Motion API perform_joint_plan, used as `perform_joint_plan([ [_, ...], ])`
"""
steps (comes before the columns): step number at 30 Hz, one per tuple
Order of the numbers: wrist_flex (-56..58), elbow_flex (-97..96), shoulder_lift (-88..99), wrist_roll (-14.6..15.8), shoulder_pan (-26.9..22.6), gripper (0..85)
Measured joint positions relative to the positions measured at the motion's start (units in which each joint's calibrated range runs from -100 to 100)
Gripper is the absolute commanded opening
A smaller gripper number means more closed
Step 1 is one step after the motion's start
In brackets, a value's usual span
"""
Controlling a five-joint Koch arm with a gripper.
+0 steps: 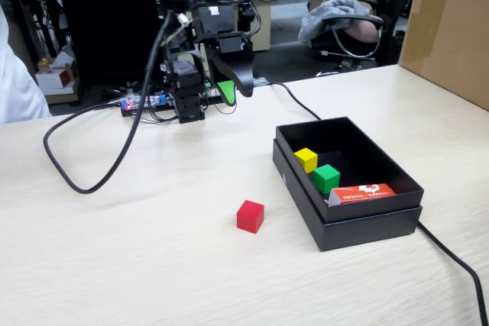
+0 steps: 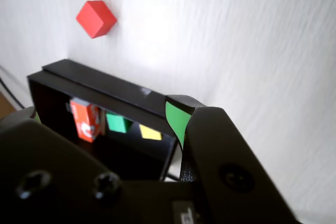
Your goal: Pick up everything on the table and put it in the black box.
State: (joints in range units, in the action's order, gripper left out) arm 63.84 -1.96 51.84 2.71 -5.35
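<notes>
Pincer state unclear; red cube beside black box holding packet

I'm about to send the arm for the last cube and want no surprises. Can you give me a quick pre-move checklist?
1. Red cube alone on the table, clear of the box: ok.
2. Yellow cube and green cube in the black box: ok.
3. Claw empty: ok.
4. Claw open: cannot tell.
5. Cable lies away from the red cube: ok.
</notes>
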Motion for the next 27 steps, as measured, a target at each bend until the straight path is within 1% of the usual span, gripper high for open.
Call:
perform_joint_plan([
  [7,0.0,8.2,-11.5,3.2,1.0,47.9],
  [14,0.0,18.0,-27.1,7.3,2.5,48.1],
  [15,0.0,19.5,-31.5,8.2,2.7,48.1],
  [19,-0.1,23.6,-36.9,9.2,3.2,48.1],
  [23,-0.1,28.3,-46.1,11.1,3.4,48.5],
  [27,-0.1,31.9,-52.2,12.2,3.4,49.6],
])
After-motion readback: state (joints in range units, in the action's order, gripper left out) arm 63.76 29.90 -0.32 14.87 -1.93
